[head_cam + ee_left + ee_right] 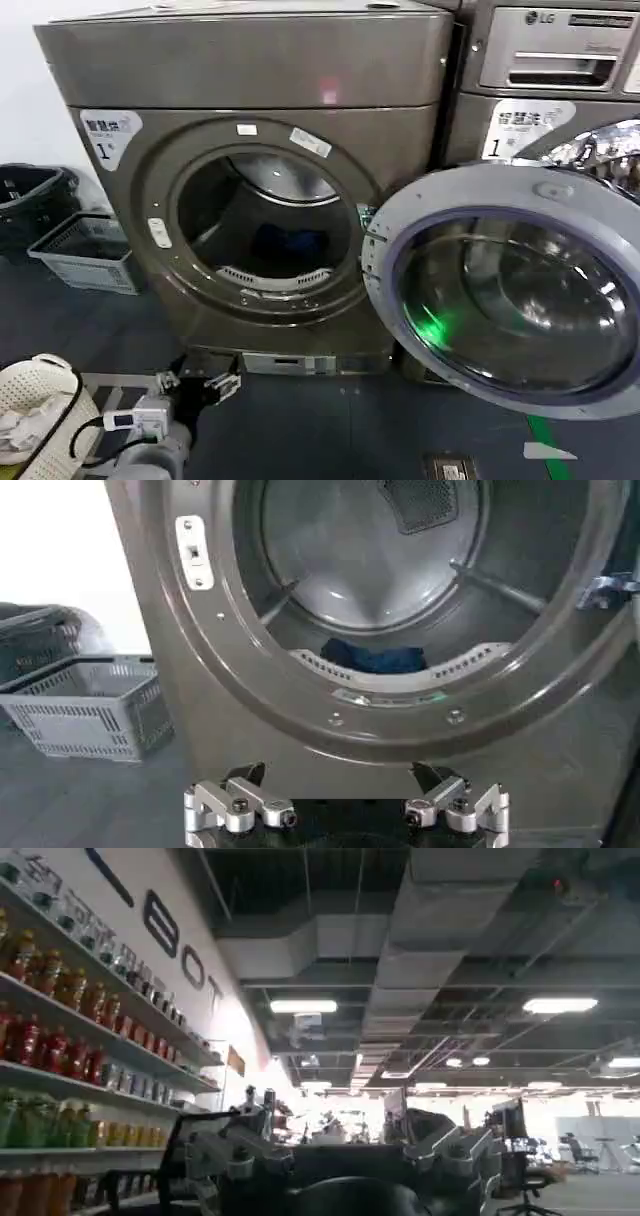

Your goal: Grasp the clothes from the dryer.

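Observation:
The dryer [250, 70] is a brown-grey front-loader with a white sticker marked 1 and an open round mouth. Its door [510, 290] hangs swung out to the right. The clothes [290, 243], a small dark blue bundle, lie at the bottom of the drum behind the perforated lip; in the left wrist view the clothes [375, 658] sit near the front, right at the lip. My left gripper [203, 375] is low in front of the dryer's base, below the mouth. It stands open [342, 780] with nothing between its fingers. My right gripper [340, 1153] points up at a ceiling and shelves, open and holding nothing.
A grey plastic basket [85, 250] and a black one [30, 200] stand on the floor left of the dryer. A white basket [35, 395] is at my lower left. A similar LG machine [550, 80] stands right of the dryer, behind the open door.

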Controlling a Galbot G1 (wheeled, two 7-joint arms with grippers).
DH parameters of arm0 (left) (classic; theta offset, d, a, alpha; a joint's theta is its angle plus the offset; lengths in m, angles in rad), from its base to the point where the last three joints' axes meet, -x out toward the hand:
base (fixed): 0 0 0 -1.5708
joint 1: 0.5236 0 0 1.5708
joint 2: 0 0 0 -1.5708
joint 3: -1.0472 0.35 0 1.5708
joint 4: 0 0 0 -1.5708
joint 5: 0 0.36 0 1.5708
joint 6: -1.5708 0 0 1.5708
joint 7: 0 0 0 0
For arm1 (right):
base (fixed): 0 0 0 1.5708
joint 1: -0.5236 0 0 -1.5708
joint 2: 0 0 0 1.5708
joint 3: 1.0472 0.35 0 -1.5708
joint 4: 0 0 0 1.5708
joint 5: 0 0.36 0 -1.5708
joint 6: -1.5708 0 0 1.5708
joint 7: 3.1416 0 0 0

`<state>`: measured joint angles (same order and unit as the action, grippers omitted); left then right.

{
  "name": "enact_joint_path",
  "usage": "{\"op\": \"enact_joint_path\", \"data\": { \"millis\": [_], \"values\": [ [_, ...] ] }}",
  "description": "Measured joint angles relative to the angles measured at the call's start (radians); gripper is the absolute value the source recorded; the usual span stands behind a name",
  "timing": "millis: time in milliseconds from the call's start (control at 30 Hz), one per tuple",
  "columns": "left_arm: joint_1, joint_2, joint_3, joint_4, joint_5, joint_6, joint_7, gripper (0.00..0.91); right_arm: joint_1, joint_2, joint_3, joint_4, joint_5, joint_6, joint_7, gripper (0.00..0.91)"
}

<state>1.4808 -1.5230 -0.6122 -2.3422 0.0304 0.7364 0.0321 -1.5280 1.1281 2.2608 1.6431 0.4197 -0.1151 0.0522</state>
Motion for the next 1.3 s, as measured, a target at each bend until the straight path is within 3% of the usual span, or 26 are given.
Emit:
{"op": "enact_joint_path", "data": {
  "millis": [1300],
  "values": [
    [0.008,-0.004,0.003,0.002,0.006,0.0,0.001,0.907,-0.004,0.018,0.0,-0.009,-0.001,0.01,0.0,0.907]
  ]
}}
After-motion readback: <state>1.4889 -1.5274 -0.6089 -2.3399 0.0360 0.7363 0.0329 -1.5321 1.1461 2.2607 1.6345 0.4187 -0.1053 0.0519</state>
